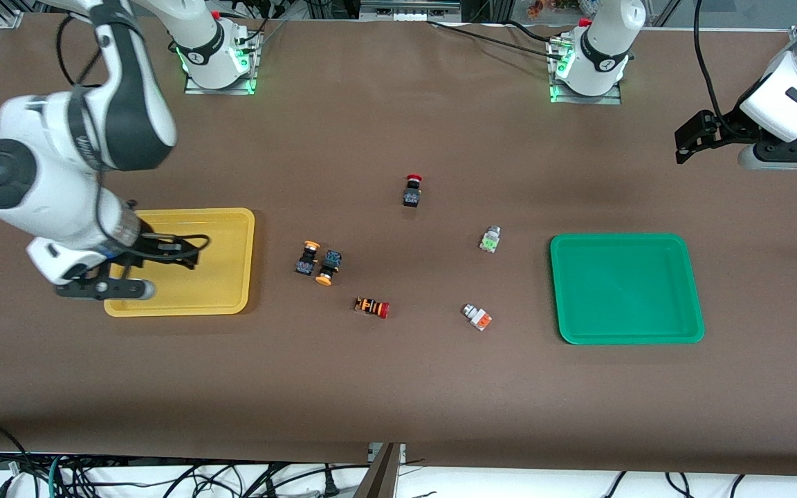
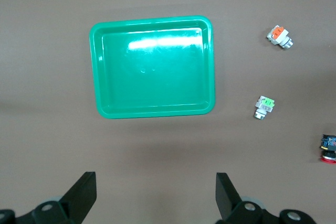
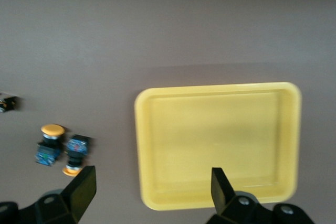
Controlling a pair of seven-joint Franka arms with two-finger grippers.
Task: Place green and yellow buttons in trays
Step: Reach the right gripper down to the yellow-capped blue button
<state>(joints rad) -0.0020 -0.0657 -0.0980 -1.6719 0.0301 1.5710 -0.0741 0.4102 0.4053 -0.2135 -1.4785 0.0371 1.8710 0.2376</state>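
1. Nearest the camera lies the orange-faced button [image 1: 477, 317], white-grey body, on its side on the table [image 1: 398, 401] near the green tray's [image 1: 627, 332] nearer corner.
2. Just farther from the camera, the green-faced button [image 1: 490, 239] lies on the bare table too, close to the same tray but apart from it.
3. Toward the right arm's end, two yellow-capped buttons [image 1: 318, 262] lie side by side, almost touching, caps pointing opposite ways, between the table's middle and the yellow tray [image 1: 239, 228].
4. Neither tray has a button in it.
5. The striped button [image 1: 371, 306], red cap, lies nearer the camera than the yellow-capped pair.
6. The red-capped black button [image 1: 411, 190] stands farthest from the camera of all the buttons.
7. Right gripper [image 1: 187, 250] hangs over the yellow tray, jaws spread wide, nothing between them; one finger overlaps the tray's edge in the wrist view.
8. Left gripper [image 1: 688, 142] waits up high, over bare table at the left arm's end, jaws released and nothing in them; its fingers [image 2: 83, 196] look down on the green tray.
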